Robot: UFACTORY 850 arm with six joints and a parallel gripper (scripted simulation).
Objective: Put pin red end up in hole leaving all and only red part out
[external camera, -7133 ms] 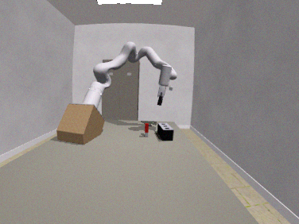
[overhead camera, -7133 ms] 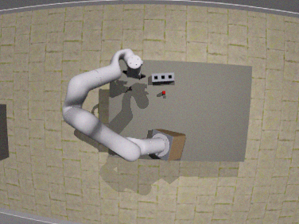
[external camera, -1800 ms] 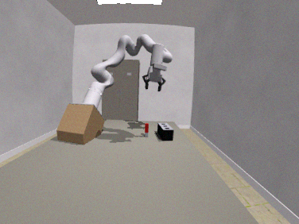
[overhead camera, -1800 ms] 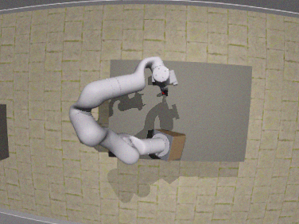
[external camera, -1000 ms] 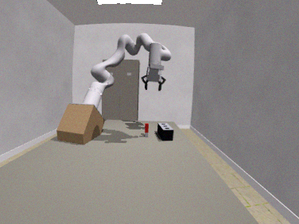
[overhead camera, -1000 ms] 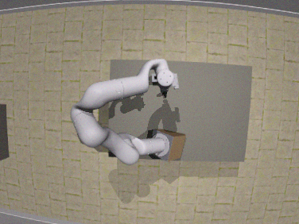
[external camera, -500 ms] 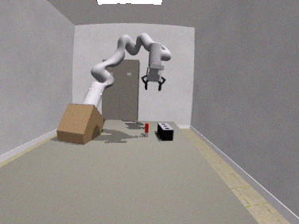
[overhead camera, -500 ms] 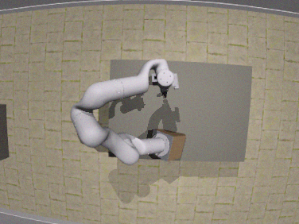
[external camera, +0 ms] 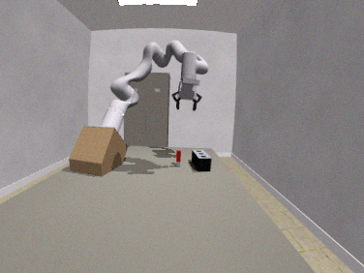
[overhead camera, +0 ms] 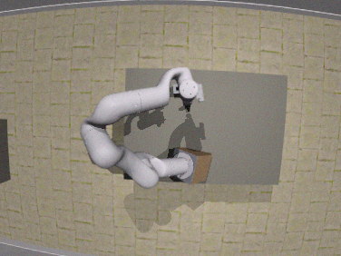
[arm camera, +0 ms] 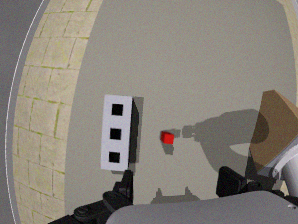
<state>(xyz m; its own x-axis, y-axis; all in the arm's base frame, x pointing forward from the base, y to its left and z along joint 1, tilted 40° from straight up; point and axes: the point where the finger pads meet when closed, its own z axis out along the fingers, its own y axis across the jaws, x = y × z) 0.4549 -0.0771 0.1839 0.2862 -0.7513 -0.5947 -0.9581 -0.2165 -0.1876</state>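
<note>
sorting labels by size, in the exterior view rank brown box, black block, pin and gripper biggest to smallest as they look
1. brown box, clearly largest
2. gripper and black block look about alike; the gripper hangs high, so depth makes ranking them unsure
3. pin, smallest, standing red end up
</note>
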